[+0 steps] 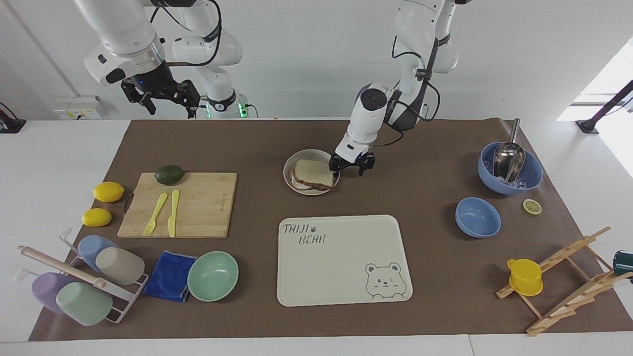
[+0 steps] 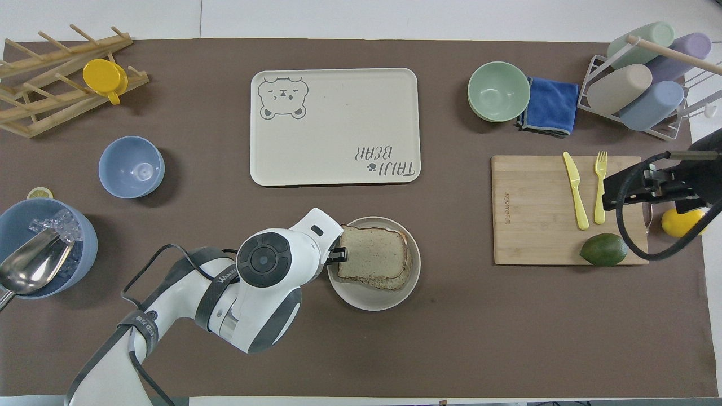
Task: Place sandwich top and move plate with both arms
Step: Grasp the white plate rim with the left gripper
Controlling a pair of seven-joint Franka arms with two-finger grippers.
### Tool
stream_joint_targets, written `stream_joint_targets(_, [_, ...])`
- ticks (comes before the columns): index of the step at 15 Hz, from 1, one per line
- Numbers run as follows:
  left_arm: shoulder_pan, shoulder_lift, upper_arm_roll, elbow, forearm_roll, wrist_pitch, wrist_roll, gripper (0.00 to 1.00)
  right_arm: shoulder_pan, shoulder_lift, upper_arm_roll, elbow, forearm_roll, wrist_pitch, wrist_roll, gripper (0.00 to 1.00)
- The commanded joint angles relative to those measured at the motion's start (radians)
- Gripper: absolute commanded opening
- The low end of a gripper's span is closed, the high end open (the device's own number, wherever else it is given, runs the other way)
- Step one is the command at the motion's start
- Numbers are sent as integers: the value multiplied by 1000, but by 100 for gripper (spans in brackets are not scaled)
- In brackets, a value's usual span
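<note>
The sandwich top (image 1: 312,171), a plain bread slice with a brown crust, lies on another slice in the round beige plate (image 1: 296,157); the slice (image 2: 372,256) and the plate (image 2: 366,299) also show in the overhead view. My left gripper (image 1: 350,167) is open and low at the plate's rim toward the left arm's end. One finger is over the rim by the bread and the other is outside the plate. My right gripper (image 1: 168,105) is open and empty, raised high over the table, at the right arm's end.
The cream bear-printed tray (image 1: 341,257) lies farther from the robots than the plate. A cutting board (image 1: 198,205) carries an avocado (image 1: 169,174), a fork and a knife. A mint-green bowl (image 1: 212,276), two blue bowls (image 1: 477,216) and racks stand at the table's ends.
</note>
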Motion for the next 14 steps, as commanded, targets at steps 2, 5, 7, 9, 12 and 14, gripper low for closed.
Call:
stream_joint_targets(2, [-20, -2, 14, -15, -9, 32, 12, 33, -18, -20, 4, -24, 25, 8, -13, 100])
stream_joint_targets(5, [-20, 3, 14, -15, -9, 32, 42, 11, -20, -17, 4, -18, 23, 45, -13, 100])
stream_joint_targets(7, [-20, 3, 12, -15, -11, 32, 42, 0, -21, -17, 4, -17, 25, 50, -14, 100])
stream_joint_targets(9, [-14, 3, 14, -11, -20, 32, 45, 0, -23, -17, 2, -17, 25, 50, -16, 100])
stream_joint_targets(12, [-2, 4, 14, -6, -25, 32, 46, 0, -23, -17, 1, -18, 23, 50, -13, 100])
stream_joint_targets(14, [0, 6, 14, 12, -46, 19, 46, 0, -23, -17, 1, -18, 23, 51, -14, 100])
